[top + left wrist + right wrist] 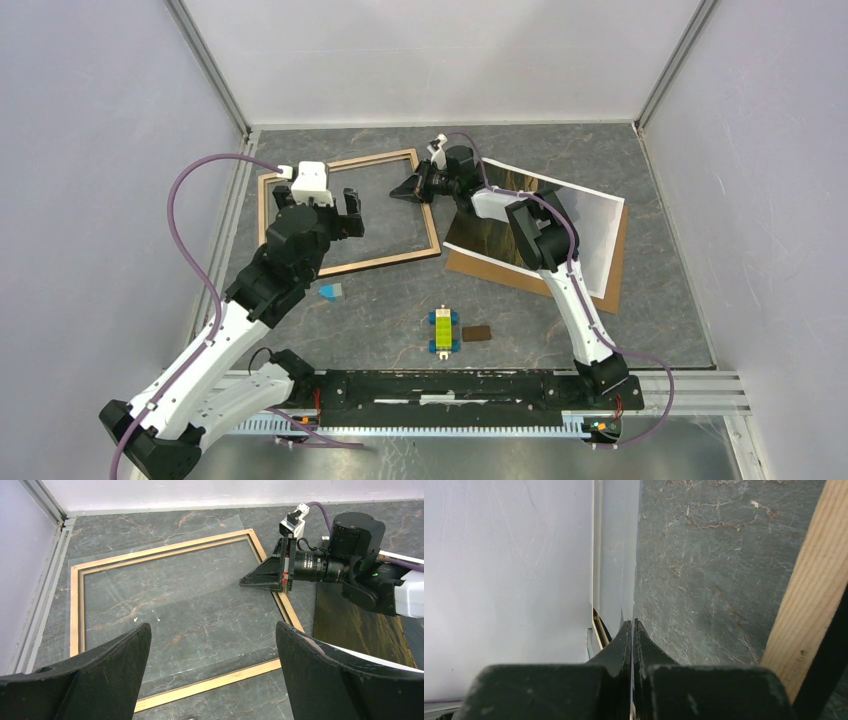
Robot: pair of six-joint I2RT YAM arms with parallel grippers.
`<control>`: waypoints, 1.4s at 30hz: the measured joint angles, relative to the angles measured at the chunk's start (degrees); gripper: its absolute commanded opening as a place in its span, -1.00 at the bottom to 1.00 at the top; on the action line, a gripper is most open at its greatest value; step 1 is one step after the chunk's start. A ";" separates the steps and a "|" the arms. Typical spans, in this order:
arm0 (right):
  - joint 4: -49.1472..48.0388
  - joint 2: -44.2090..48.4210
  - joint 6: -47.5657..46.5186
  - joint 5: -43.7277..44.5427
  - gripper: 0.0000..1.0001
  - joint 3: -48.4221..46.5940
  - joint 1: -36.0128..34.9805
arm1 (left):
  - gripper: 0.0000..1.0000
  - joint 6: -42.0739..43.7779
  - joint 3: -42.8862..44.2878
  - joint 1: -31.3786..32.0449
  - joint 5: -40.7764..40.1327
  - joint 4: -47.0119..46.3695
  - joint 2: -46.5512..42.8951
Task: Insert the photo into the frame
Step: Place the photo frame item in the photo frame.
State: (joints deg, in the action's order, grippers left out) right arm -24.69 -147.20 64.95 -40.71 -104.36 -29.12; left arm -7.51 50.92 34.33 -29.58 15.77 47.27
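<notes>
The frame (75,610) lies flat awaiting the photo (590,225) beside it, left jaws wide above, right jaws pinched shut on the edge of its clear cover sheet.

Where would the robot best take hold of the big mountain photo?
Probably its white border along the right edge, coming in from the right. The photo is a thin sheet lying on the backing board, so only an edge offers a pinch, and that one is clear of the right arm.
</notes>
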 measured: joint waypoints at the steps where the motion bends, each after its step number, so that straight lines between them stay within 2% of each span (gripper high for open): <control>1: 0.20 0.02 -0.31 -0.15 -1.00 0.00 0.00 | 1.00 0.00 0.00 -0.13 0.00 0.02 0.17; 18: 5.79 1.66 -6.08 -1.75 -1.00 -0.74 0.00 | 1.00 0.00 0.00 -0.61 0.15 0.00 0.37; 42: 4.63 7.41 -7.58 0.13 -1.00 7.87 0.37 | 1.00 -0.02 0.00 -0.90 0.31 0.00 0.37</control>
State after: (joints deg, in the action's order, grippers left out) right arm -20.05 -139.79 57.36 -40.58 -96.49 -28.75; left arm -7.53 50.92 33.43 -29.28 15.77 47.64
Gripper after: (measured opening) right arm 0.007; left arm 0.996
